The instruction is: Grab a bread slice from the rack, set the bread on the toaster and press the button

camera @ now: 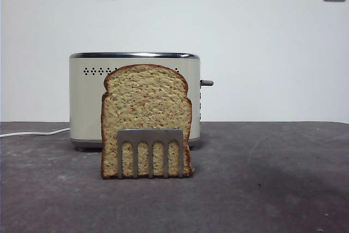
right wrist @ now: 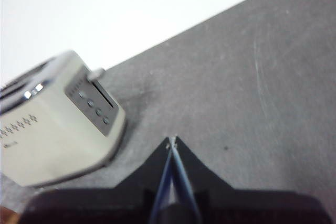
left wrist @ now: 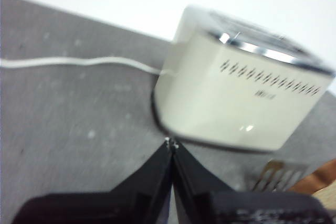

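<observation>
Nothing done yet: the slice of bread point(camera: 146, 107) stands upright in the rack point(camera: 150, 152) on the desk point(camera: 262, 189), at the toaster's point(camera: 87, 102) 6 o'clock, the button point(camera: 206, 83) unpressed, while my left gripper point(left wrist: 171, 144) and right gripper point(right wrist: 172, 141) are both clenched and empty.

I see the slice of bread point(camera: 146, 107) standing upright in the rack point(camera: 150, 153), just before the toaster point(camera: 87, 102). The button point(camera: 206, 83) sticks out from that toaster's narrow end, raised near its top.
</observation>
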